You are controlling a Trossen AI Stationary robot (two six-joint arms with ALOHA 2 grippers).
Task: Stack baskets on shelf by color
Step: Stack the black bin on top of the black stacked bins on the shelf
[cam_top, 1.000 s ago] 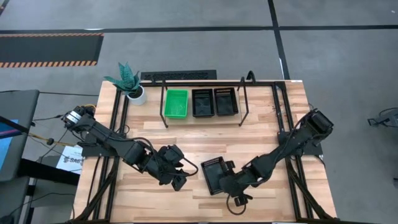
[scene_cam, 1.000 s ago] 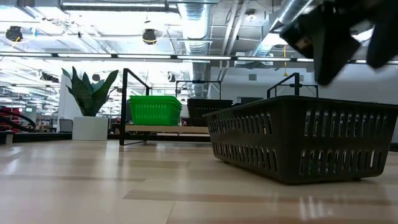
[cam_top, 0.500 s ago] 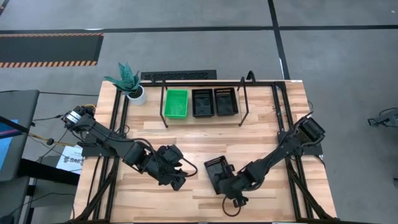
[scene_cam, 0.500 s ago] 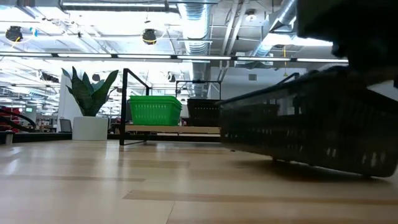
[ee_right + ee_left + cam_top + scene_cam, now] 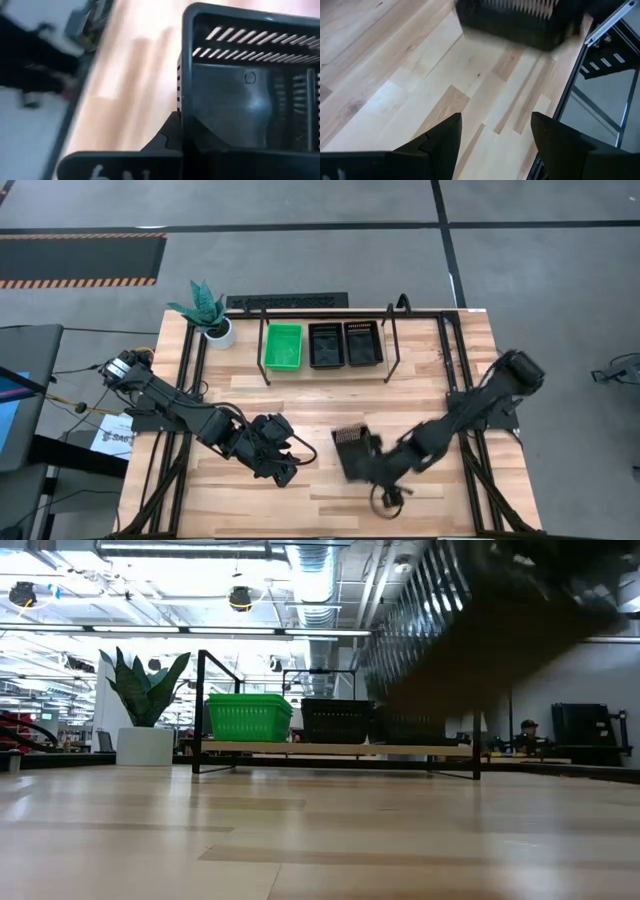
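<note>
Right arm's fingers (image 5: 372, 463) are clamped on a black basket's (image 5: 350, 451) rim, lifted off the worktop (image 5: 320, 400) toward the black stacks on the shelf (image 5: 325, 370) at 12 o'clock, while left fingers (image 5: 492, 135) wait spread, empty

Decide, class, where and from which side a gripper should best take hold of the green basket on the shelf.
Probably the front short wall of the green basket, pinched over its rim from the open table side. It sits at the shelf's left end, a black basket close beside its right long wall, and the front rim faces the arms.
</note>
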